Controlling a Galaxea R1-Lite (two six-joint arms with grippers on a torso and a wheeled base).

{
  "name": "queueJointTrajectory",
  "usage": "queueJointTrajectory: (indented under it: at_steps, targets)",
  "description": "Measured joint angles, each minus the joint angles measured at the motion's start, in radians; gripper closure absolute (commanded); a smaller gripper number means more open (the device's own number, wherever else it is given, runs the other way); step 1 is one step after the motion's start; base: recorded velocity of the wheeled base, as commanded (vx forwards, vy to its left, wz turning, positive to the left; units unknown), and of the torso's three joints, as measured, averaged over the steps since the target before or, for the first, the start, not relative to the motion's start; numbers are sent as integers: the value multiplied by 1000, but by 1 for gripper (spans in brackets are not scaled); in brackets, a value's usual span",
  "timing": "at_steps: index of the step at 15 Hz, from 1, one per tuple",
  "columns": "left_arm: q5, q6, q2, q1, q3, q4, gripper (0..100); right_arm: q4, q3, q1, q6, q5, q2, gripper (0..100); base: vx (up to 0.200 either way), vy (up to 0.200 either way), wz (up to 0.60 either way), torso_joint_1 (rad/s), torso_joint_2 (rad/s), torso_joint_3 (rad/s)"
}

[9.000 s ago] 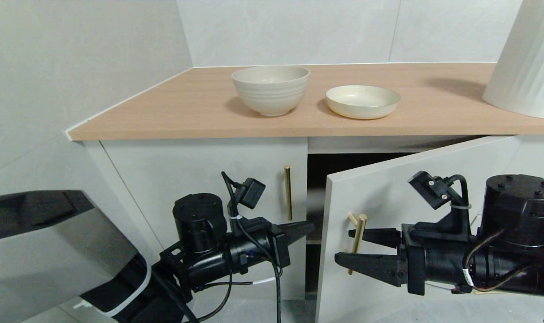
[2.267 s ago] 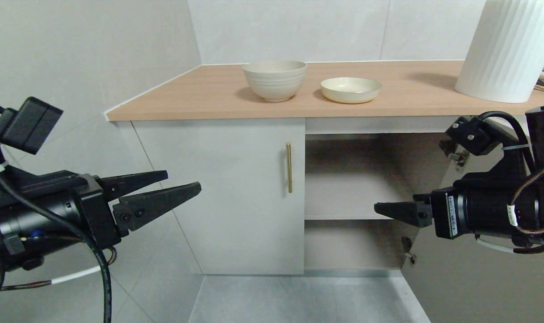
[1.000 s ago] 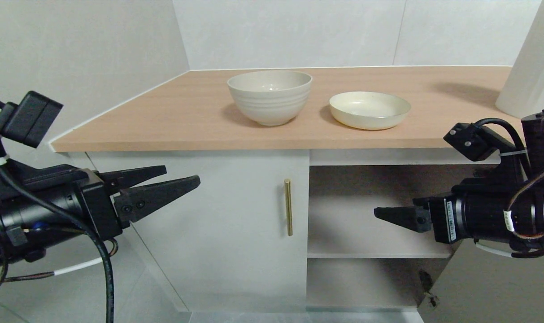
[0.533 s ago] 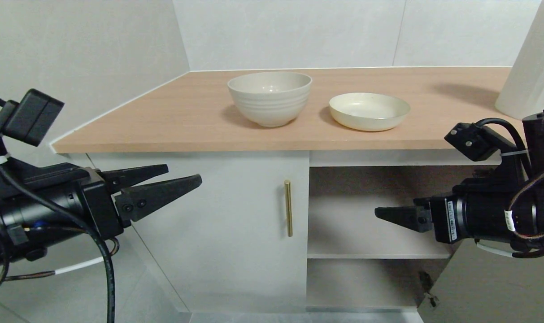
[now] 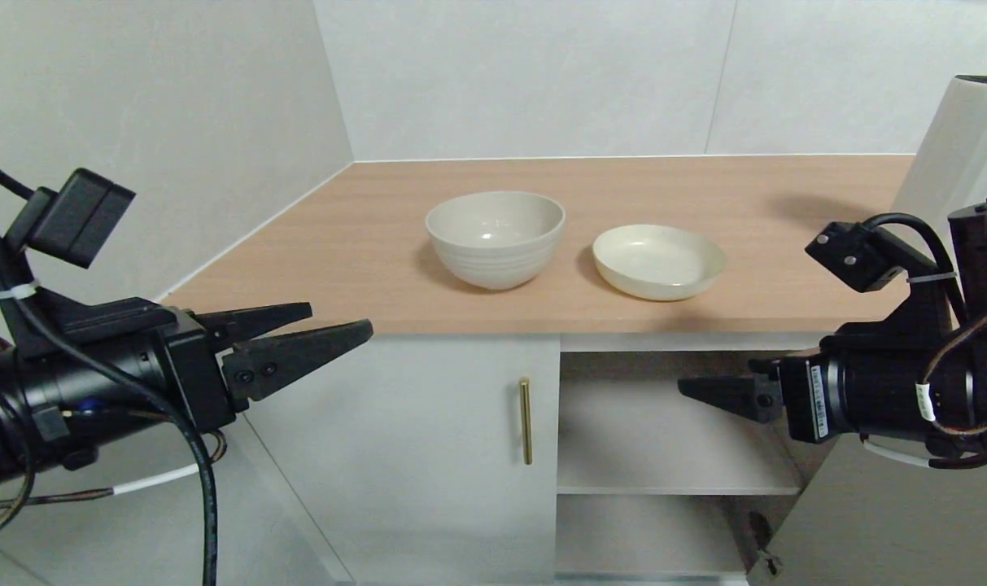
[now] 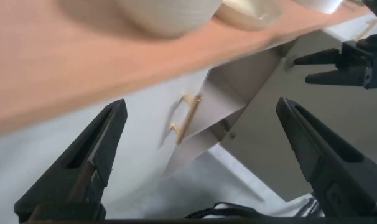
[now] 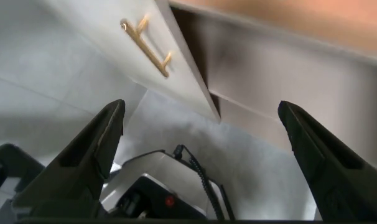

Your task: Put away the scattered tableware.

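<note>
The left gripper and right gripper gape empty; left should pinch the bowl rim squarely (cupboard stands open).

My left gripper sat wide open about level with the countertop edge. At twelve o'clock were the brass handle, bowl and plate, with the right gripper toward two.
</note>
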State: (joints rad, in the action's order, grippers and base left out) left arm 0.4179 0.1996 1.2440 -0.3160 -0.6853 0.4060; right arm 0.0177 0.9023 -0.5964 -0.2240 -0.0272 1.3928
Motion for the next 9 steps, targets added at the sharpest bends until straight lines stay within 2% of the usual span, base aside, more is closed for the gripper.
queueJointTrajectory:
  at_steps: [3, 6, 9]
  targets:
    - [4, 1, 18, -5, 2, 0, 0, 11, 2, 5, 0, 0, 0, 0, 0, 0, 0, 183, -479, -289]
    - [40, 5, 46, -11, -1, -1, 0, 21, 0, 10, -1, 0, 4, 0, 0, 0, 0, 198, -481, -286]
    - [38, 5, 84, -8, -22, -7, 0, 21, 1, 18, -2, -1, 9, 0, 0, 0, 0, 216, -491, -277]
